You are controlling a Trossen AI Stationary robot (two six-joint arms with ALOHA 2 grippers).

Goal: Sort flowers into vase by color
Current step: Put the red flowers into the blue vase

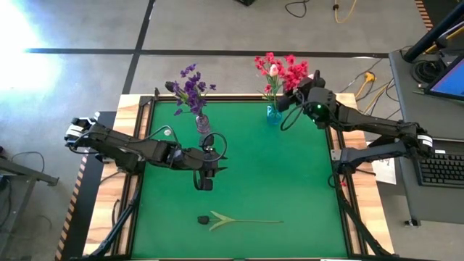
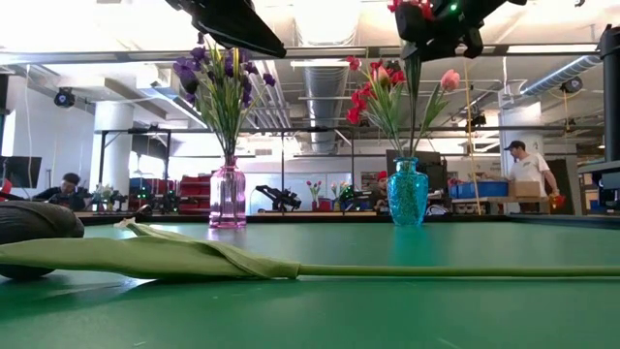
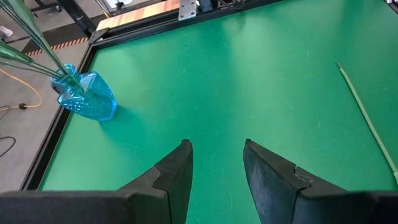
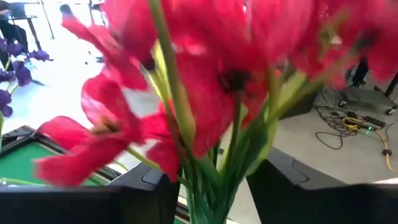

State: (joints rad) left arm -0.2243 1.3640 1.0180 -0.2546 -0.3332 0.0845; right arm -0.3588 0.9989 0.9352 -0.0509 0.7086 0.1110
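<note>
- High view: the right gripper (image 1: 295, 96) is held at the red and pink flowers (image 1: 279, 71) in the blue glass vase (image 1: 273, 113); a dark tulip on a long green stem (image 1: 239, 220) is left on the green table (image 1: 290, 181).
- Low view: purple flowers (image 2: 221, 78) are seen standing in the pink glass vase (image 2: 229, 194).
- Left wrist view: the left gripper (image 3: 216, 163) is parted and empty above the table.
- Right wrist view: stems are seen between parted fingers (image 4: 283, 186), so a release is judged; whether they are gripped cannot be told. Next, the tulip must be fetched.

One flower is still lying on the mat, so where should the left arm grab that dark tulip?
Grip the bare stem, not the dark head or leaves. The tulip lies flat, stem running toward the right arm's side, so come straight down with the left pincer turned across the stem. It hangs open over the mat, nearest that flower.
</note>
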